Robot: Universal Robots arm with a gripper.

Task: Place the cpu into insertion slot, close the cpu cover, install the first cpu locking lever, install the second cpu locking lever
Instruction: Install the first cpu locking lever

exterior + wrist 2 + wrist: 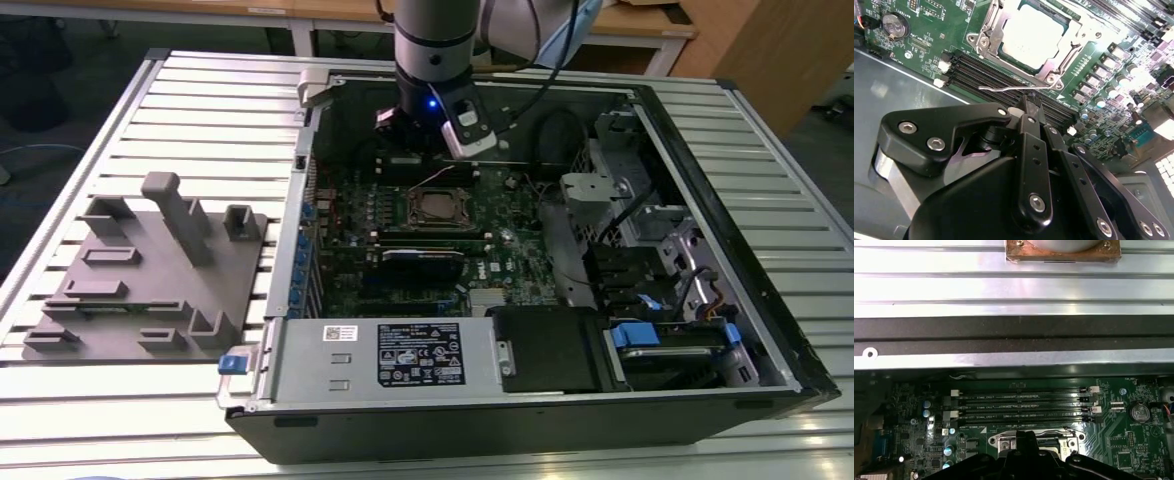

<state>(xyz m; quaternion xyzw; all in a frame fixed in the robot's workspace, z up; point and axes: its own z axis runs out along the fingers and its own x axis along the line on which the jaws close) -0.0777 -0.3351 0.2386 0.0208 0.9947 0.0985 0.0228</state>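
We see the cpu (1031, 35) lying in the slot (1070, 26), with the cover (996, 27) down over its edges. Our gripper (1029, 101) is squeezed narrow, just beside the thin lever (1001, 88).

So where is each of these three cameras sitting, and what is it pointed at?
Exterior view: off the arm and high up, looking down into the open computer case; the arm shows.
Second wrist view: rides near the wrist, looking past the gripper at the chip in its socket.
First wrist view: also near the wrist, looking across the memory slots towards the case wall; the gripper's tip shows.
Shared: both wrist views show the gripper, memory slots and coin battery.
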